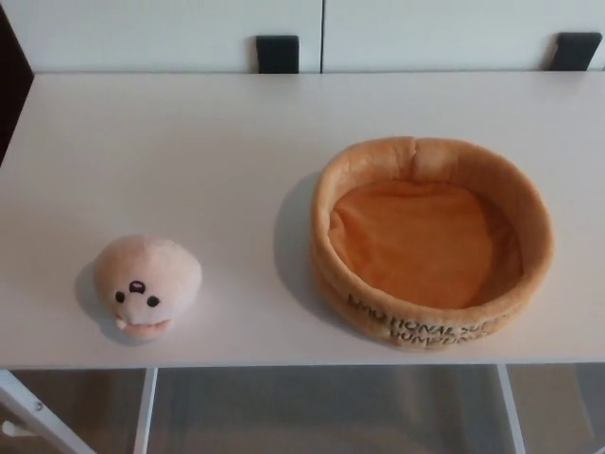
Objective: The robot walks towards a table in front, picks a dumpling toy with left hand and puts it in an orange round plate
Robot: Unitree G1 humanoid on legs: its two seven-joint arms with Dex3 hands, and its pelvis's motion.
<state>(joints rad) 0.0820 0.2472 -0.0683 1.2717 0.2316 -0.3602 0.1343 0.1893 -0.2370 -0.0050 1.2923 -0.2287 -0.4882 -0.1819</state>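
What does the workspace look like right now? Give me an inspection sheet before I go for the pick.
Surface: white table, near edge in view.
Job's things: dumpling toy upright at front left, face toward camera; orange round plate at right, nothing in it, black lettering on its front wall. The two stand apart.
Clutter: nothing seen.
Hands: neither in view.
Cables: nothing seen.
Surroundings: white cabinet fronts with two black handles behind; white table legs and floor below.
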